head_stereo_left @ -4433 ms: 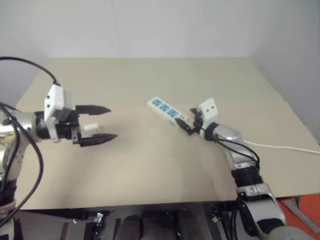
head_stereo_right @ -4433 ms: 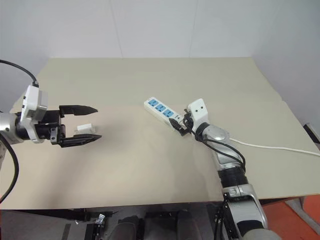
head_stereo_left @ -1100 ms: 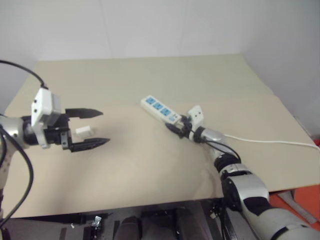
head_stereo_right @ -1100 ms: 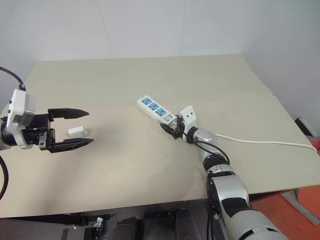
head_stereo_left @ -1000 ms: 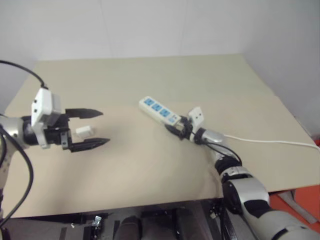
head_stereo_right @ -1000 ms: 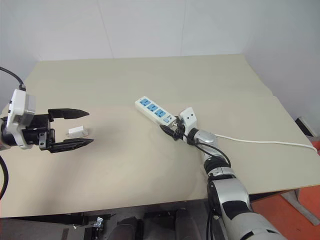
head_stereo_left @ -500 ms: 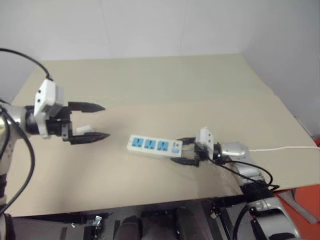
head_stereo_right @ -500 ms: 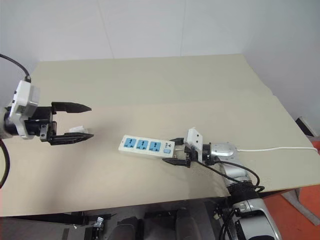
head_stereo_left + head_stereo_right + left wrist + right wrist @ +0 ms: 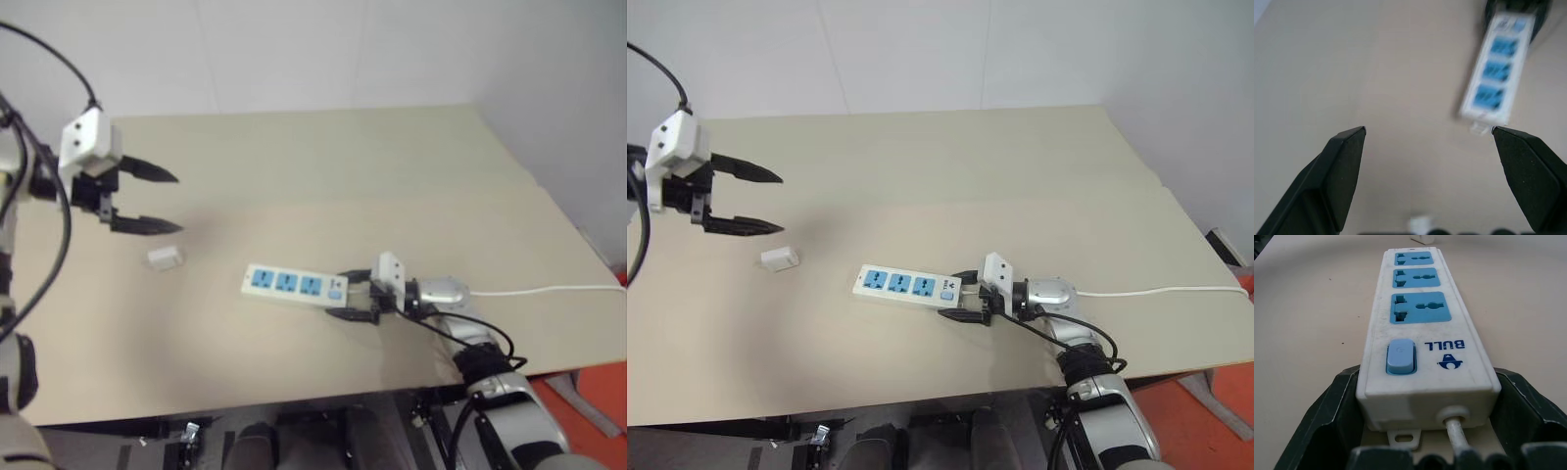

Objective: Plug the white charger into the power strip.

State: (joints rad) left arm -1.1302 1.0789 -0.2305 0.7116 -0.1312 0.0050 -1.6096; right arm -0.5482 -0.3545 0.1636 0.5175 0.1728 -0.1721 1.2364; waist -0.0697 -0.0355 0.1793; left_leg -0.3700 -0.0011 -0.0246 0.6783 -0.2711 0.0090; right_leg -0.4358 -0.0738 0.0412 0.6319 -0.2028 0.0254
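- The white charger lies loose on the table, just left of the power strip and apart from it.
- The left gripper hangs above the charger, fingers spread wide, holding nothing.
- The right gripper pinches the strip's cable end.
- Risk: a descent off centre could knock the small charger aside, and a weak hold lets the strip skid during insertion.

**Open table, with two small things in the way**

The beige flat table top is bare across its far half, so a hand can pass there freely. Near the middle lies the long white plastic power strip with three blue sockets; the right gripper blocks its right end, its fingers closed against both sides. The thin white cable crosses the near right part. The small white rounded charger lies alone at the left, with open room all around it and the left gripper above, jaws spread wide.
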